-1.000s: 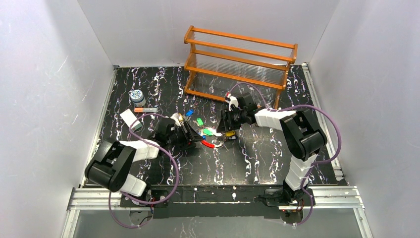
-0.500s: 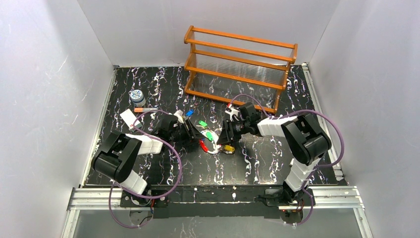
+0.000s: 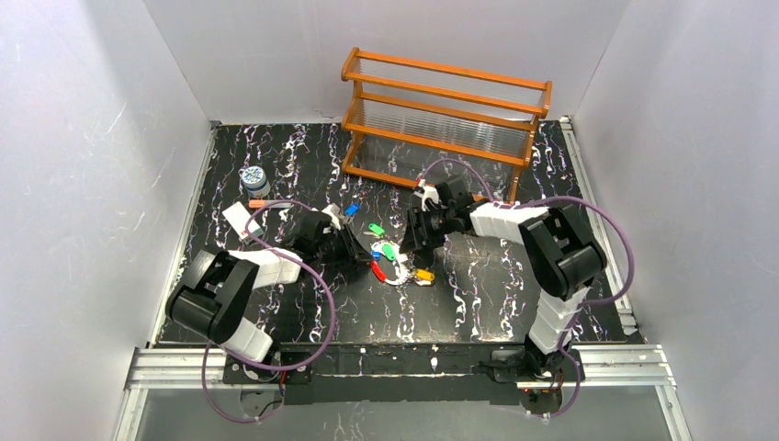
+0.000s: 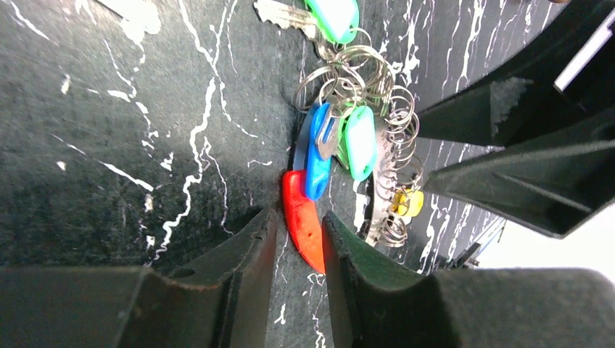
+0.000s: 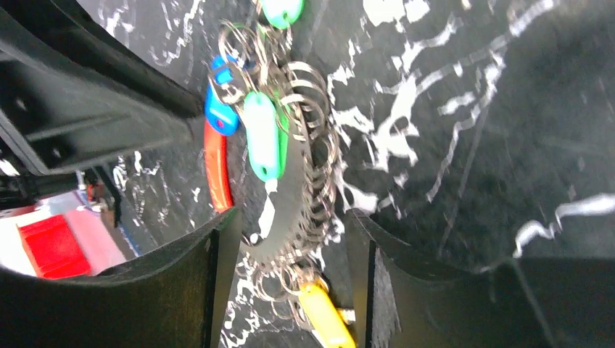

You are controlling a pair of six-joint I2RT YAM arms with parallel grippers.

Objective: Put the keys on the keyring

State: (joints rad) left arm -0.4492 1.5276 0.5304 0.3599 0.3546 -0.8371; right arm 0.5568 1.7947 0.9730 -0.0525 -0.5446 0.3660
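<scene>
Keyring [image 3: 397, 276]: lying mid-desk [image 3: 478, 303], between both pincers.
Keys [image 4: 359, 141]: blue, green and yellow ones lying against the ring's coils; another green one lying just farther back.
Left pincer [image 4: 297, 217]: straddling the ring's red piece, jaws narrow; cannot tell whether it is clenching.
Right pincer [image 5: 290, 217]: hanging released, fingers flanking the coils.

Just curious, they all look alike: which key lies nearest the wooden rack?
The lone blue key: it lies by itself, while the others lie closer to the keyring.

Both arms stretched forward and inward, wrists low, tips nearly meeting. Left gripper [image 3: 356, 254] [image 4: 297, 226] jaws narrowly apart; right gripper [image 3: 410, 242] [image 5: 291, 226] jaws wide.
</scene>
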